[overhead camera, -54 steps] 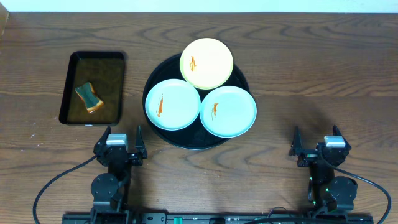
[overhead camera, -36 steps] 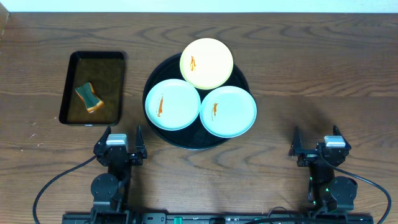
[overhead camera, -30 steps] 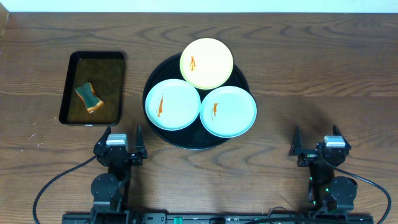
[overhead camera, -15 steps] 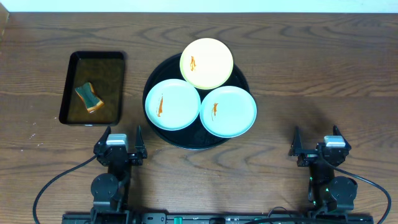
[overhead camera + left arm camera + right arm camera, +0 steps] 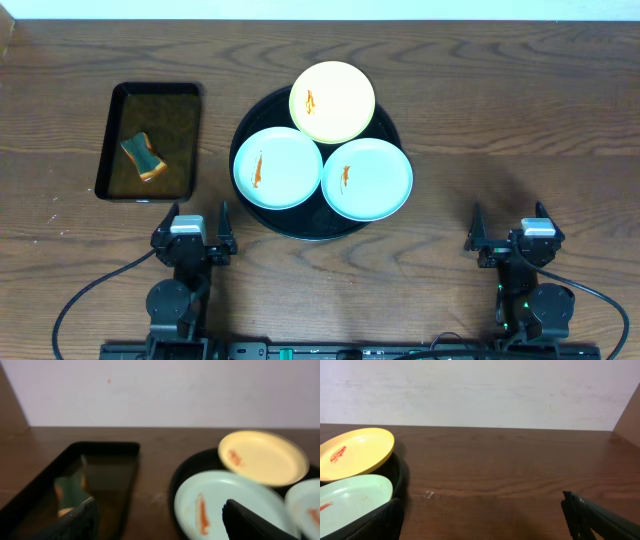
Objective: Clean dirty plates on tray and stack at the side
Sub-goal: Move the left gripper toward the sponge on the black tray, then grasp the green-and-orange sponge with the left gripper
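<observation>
The large round black tray (image 5: 252, 118) sits mid-table and holds three plates. A pale yellow plate (image 5: 332, 101) lies at the back, a mint-blue plate (image 5: 277, 167) at front left and another mint-blue plate (image 5: 367, 179) at front right. Each has an orange-brown smear. My left gripper (image 5: 192, 226) is open and empty near the front edge, left of the tray. My right gripper (image 5: 508, 228) is open and empty at front right. The left wrist view shows the yellow plate (image 5: 262, 457) and the left blue plate (image 5: 225, 502). The right wrist view shows the yellow plate (image 5: 355, 452) and a blue plate (image 5: 352, 500).
A smaller rectangular black tray (image 5: 112, 140) with a green-and-yellow sponge (image 5: 143, 156) stands at the left; it also shows in the left wrist view (image 5: 107, 467). Bare wooden table (image 5: 520, 120) lies right of the round tray. A pale wall runs along the far edge.
</observation>
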Motion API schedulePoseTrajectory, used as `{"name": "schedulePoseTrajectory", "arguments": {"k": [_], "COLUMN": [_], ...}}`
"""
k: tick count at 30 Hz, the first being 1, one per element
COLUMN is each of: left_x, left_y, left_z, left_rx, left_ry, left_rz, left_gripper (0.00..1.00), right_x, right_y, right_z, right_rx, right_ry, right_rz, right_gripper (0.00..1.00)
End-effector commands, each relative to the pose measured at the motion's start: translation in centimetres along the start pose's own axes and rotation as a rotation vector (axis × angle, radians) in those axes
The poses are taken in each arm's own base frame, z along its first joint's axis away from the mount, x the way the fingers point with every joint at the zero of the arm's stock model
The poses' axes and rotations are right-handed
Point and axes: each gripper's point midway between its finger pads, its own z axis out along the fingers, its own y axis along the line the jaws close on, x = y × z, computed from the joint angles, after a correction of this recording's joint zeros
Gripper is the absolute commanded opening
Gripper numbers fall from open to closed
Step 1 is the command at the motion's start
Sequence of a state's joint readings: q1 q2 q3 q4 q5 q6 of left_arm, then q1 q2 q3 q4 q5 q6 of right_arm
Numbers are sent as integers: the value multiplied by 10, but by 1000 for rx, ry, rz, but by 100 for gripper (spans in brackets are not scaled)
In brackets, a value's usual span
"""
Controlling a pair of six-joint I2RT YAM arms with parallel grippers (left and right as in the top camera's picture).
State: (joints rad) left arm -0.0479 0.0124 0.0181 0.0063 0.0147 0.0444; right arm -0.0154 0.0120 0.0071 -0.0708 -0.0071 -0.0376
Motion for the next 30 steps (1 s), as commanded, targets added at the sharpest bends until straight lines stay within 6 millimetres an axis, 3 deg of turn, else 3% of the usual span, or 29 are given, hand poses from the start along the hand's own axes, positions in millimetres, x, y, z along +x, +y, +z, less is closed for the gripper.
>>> {"name": "schedulePoseTrajectory", "arguments": {"k": [1,3,5,10,13,17,20,25,30], "left_x": [-12,-21,-38,-80,-104,-112,-116,-113,-103], "left_y": [-51,-80,-93,-97,-88,-49,-35,-5,-8], "left_z": [-7,-20,-30,-45,-50,-31,-21,8,35], "left_rx": [305,490,591,641,590,335,222,6,7], "left_ry": [-30,-29,-88,-280,-397,-381,-280,69,477], "left_rz": [-201,-270,-260,-203,-170,-203,-168,-84,-7], "left_gripper": [79,79,80,79,80,79,80,80,80], "right_x": [1,1,1,1,1,1,1,1,1], "right_y": [-3,-3,-3,-3,-3,-3,-3,-3,-3], "right_z": [0,0,0,0,0,0,0,0,0], "right_rx": [14,14,14,14,14,14,14,14,14], "right_ry": [2,2,2,2,2,2,2,2,2], "right_rz": [-8,-8,-8,-8,-8,-8,-8,-8,-8], "right_gripper": [99,99,99,99,99,99,99,99,99]}}
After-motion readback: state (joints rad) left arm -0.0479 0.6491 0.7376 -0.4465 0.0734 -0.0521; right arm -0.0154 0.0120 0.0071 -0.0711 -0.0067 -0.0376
